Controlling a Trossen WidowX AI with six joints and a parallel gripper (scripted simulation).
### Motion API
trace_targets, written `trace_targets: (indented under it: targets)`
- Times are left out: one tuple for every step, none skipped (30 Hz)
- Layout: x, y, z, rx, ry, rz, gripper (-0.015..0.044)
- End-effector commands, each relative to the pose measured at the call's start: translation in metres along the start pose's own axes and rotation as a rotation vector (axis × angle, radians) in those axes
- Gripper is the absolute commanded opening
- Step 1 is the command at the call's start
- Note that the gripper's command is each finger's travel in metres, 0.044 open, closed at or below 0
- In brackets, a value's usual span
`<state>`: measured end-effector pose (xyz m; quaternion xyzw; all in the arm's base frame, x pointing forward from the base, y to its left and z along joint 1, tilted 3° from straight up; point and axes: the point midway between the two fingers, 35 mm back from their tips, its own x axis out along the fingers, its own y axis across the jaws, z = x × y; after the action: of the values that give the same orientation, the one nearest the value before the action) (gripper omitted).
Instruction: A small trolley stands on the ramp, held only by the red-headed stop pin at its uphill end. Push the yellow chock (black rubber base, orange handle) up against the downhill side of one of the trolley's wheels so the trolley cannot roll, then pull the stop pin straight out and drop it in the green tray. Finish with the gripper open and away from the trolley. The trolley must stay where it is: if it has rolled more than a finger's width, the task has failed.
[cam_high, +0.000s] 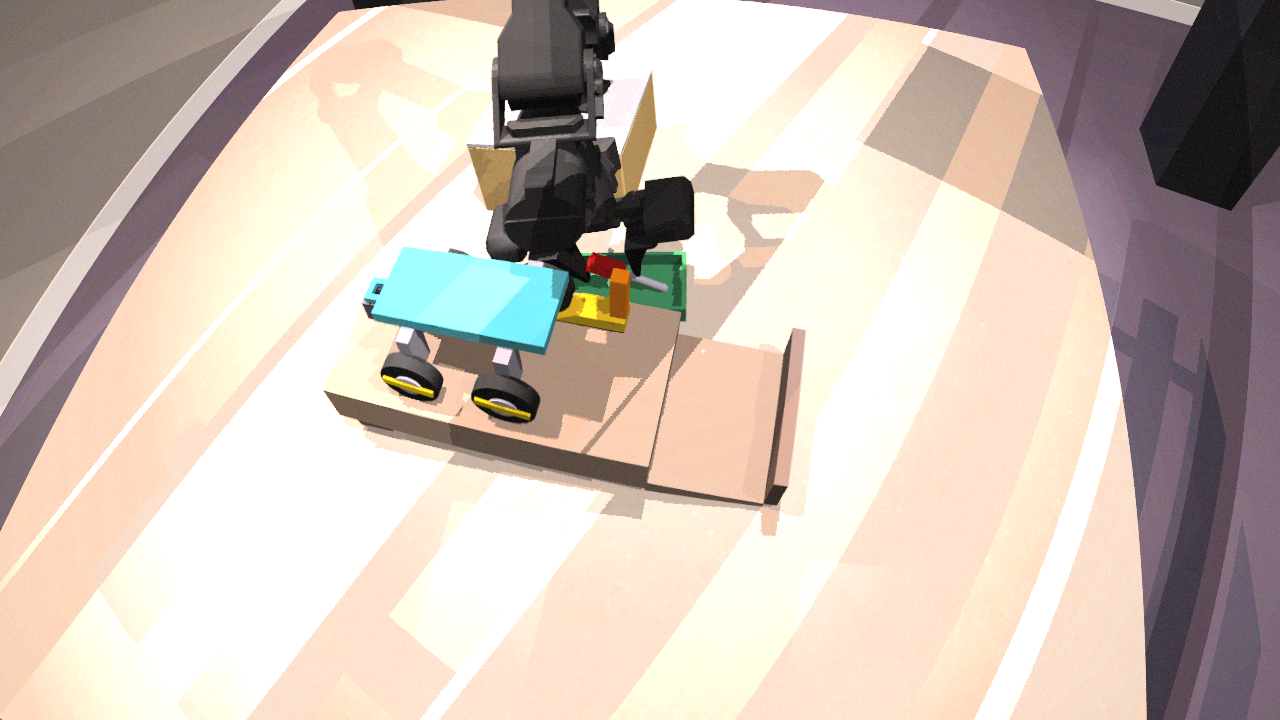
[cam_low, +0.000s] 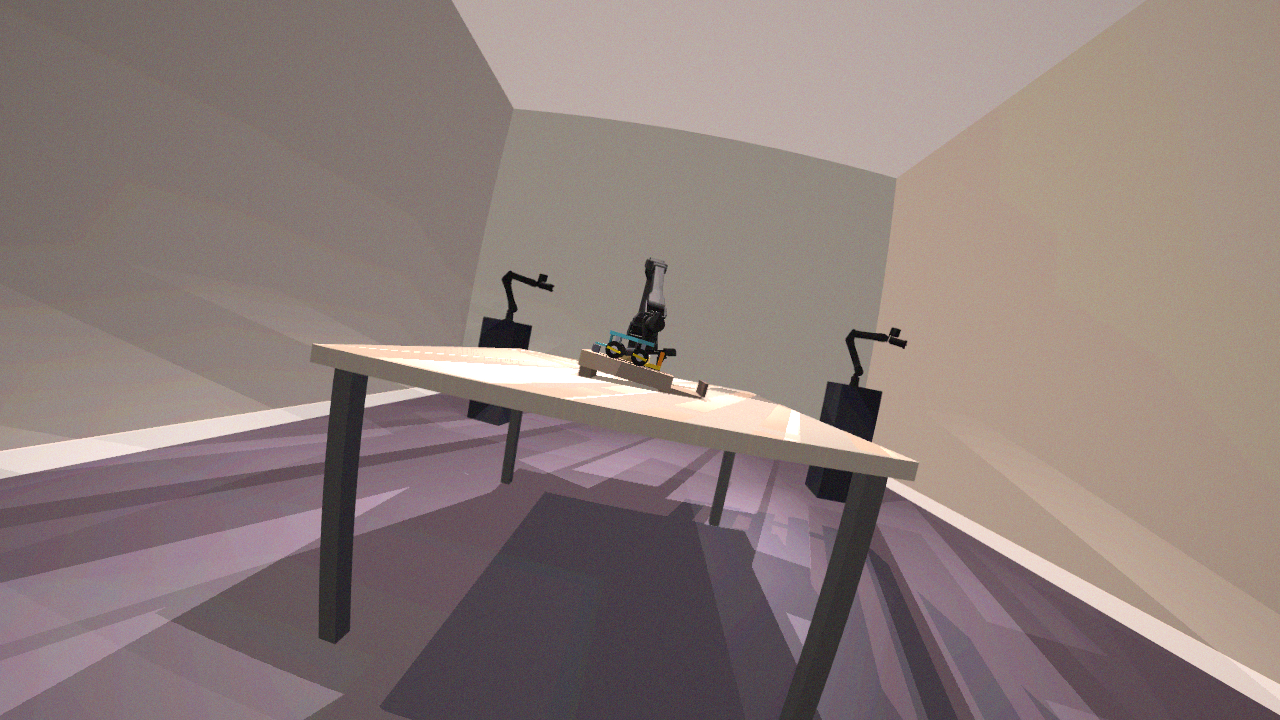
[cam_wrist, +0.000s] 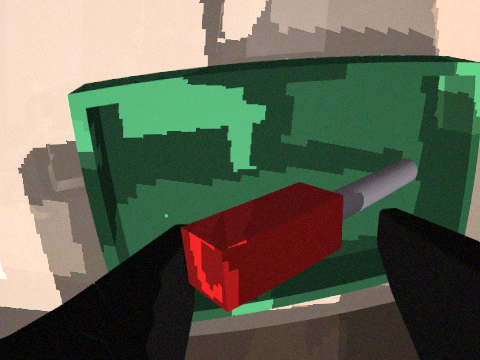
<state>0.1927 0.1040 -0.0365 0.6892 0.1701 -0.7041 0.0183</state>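
The cyan trolley (cam_high: 465, 300) (cam_low: 631, 338) stands on the ramp (cam_high: 626, 438). The yellow chock (cam_high: 595, 310) with its upright orange handle sits on the ramp close to the downhill side of the trolley's far-side front wheel; the exact contact is hidden. The red-headed pin (cam_high: 604, 265) (cam_wrist: 280, 240) is out of the ramp, tilted, with its grey shaft over or in the green tray (cam_high: 684, 291) (cam_wrist: 77, 125). My gripper (cam_high: 610, 270) (cam_wrist: 287, 234) is open around the pin's head, which is beside the left finger, with a gap to the right finger.
An upright end board (cam_high: 787, 411) closes the ramp's low end. A box with tan side panels (cam_high: 639, 134) stands behind the arm. The trolley deck and the chock's orange handle are close to my fingers. Two other small arms stand on dark pedestals (cam_low: 850, 407) beyond the table.
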Motion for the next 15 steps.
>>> trace_targets:
  targets:
    - [-0.0004,-0.0002,-0.0003,0.0,0.001,0.0,0.0321]
    - [-0.0004,-0.0002,-0.0003,0.0,0.001,0.0,0.034]
    - [-0.0004,-0.0002,-0.0003,0.0,0.001,0.0,0.034]
    - [-0.0004,-0.0002,-0.0003,0.0,0.001,0.0,0.034]
    - [-0.0004,-0.0002,-0.0003,0.0,0.001,0.0,0.034]
    - [-0.0004,-0.0002,-0.0003,0.0,0.001,0.0,0.034]
    - [-0.0004,-0.0002,-0.0003,0.0,0.001,0.0,0.034]
    - [-0.0004,-0.0002,-0.0003,0.0,0.001,0.0,0.034]
    - [-0.0004,-0.0002,-0.0003,0.0,0.001,0.0,0.034]
    - [-0.0004,-0.0002,-0.0003,0.0,0.001,0.0,0.034]
    - [-0.0004,-0.0002,-0.0003,0.0,0.001,0.0,0.034]
    - [-0.0012,-0.0004,-0.0003,0.0,0.001,0.0,0.034]
    - [-0.0036,-0.0007,-0.0003,0.0,0.0,-0.001,0.034]
    - [-0.0063,-0.0011,-0.0002,-0.001,-0.001,-0.002,0.034]
    - [-0.0102,-0.0016,0.0,-0.001,-0.002,-0.003,0.034]
